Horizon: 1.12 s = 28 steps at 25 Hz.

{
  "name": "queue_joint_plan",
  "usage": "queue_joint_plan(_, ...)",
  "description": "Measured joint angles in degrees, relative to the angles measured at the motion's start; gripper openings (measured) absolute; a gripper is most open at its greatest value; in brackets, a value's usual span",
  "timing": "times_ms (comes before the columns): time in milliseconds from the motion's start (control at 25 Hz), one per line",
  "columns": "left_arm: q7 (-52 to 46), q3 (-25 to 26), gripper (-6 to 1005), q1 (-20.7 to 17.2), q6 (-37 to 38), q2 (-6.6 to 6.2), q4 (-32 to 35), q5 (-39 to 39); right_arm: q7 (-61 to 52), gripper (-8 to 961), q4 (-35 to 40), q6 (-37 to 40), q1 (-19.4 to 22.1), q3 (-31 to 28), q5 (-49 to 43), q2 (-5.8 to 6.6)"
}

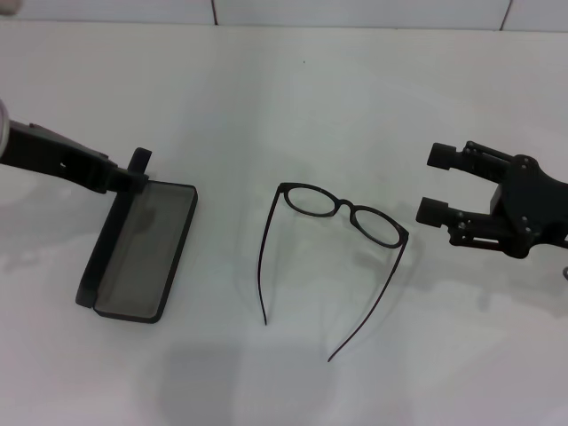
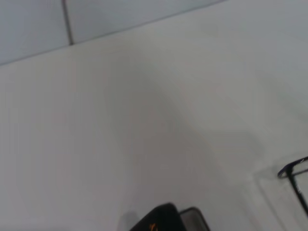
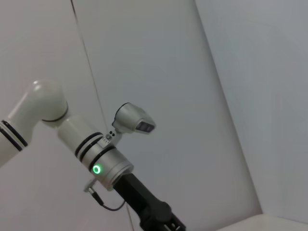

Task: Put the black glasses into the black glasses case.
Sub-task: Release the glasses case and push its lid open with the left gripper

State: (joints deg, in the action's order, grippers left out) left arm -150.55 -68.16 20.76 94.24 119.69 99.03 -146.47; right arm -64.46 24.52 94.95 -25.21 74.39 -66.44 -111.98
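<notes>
The black glasses [image 1: 344,207] lie in the middle of the white table, temple arms unfolded and pointing toward me. The black glasses case [image 1: 142,257] lies open at the left, grey lining up, its lid standing upright along its left side. My left gripper [image 1: 135,170] is part open at the far end of that lid. In the left wrist view a corner of the case [image 2: 161,219] with orange lettering and a bit of the glasses [image 2: 293,169] show. My right gripper [image 1: 435,183] is open and empty, just right of the glasses, its fingers pointing at them.
The white table [image 1: 302,98] runs to a tiled wall at the back. The right wrist view shows only the wall and my left arm [image 3: 96,159].
</notes>
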Motion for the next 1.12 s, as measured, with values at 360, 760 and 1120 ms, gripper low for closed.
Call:
queue_joint_plan(360,-2.2,-3.5,611,0.8,0.1,-0.02,-1.4,-4.7,0.3,850,0.0,-0.9,-0.2,0.0,0.0,-0.02)
queue_joint_plan(760,-2.5,-4.2,609,3.7,-0.3,-0.14,-9.4,-5.9,0.3,849,0.0,-2.2,-0.4,0.0,-0.2,0.10)
queue_joint_plan(1120,-4.4,-7.2,608,4.1,-2.2,-0.01,-10.9,-12.0,0.3,849,0.0,-2.3,-0.5,0.0,-0.7,0.09)
